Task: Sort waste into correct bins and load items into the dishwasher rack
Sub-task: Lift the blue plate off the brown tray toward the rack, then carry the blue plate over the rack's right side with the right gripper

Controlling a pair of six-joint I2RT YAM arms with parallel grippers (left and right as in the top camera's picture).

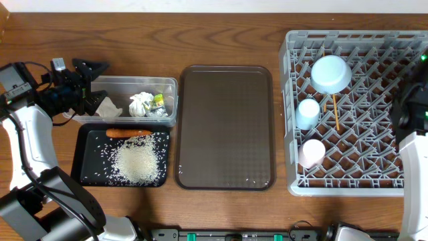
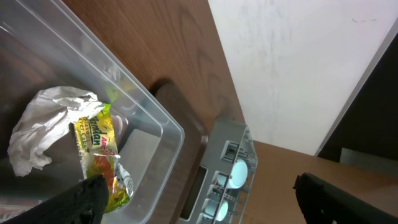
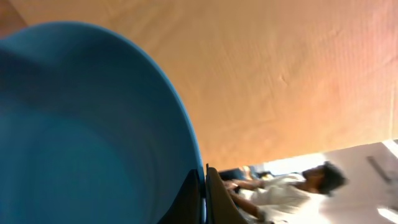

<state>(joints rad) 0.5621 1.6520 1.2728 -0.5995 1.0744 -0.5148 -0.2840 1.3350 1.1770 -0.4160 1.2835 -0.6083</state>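
Observation:
The clear tub [image 1: 170,87] holds white paper wads [image 1: 140,103] and the green-yellow wrapper [image 1: 158,100]; wad [image 2: 43,124] and wrapper [image 2: 99,155] also show in the left wrist view. My left gripper [image 1: 90,71] is open and empty over the tub's left end [image 2: 217,199]. The black tray [image 1: 88,167] holds rice [image 1: 137,162] and the carrot [image 1: 128,132]. The grey rack [image 1: 354,184] holds the white bowl [image 1: 331,72], light blue cup [image 1: 308,112] and white cup [image 1: 311,152]. My right gripper [image 3: 204,196] is shut on the blue plate's rim [image 3: 81,137]. The plate is hidden in the overhead view.
A large dark brown serving tray [image 1: 225,127] lies between the bins and the rack. Thin wooden chopsticks [image 1: 334,110] lie in the rack. My right arm [image 1: 411,114] is at the rack's right side. The rack also shows far off in the left wrist view [image 2: 245,146].

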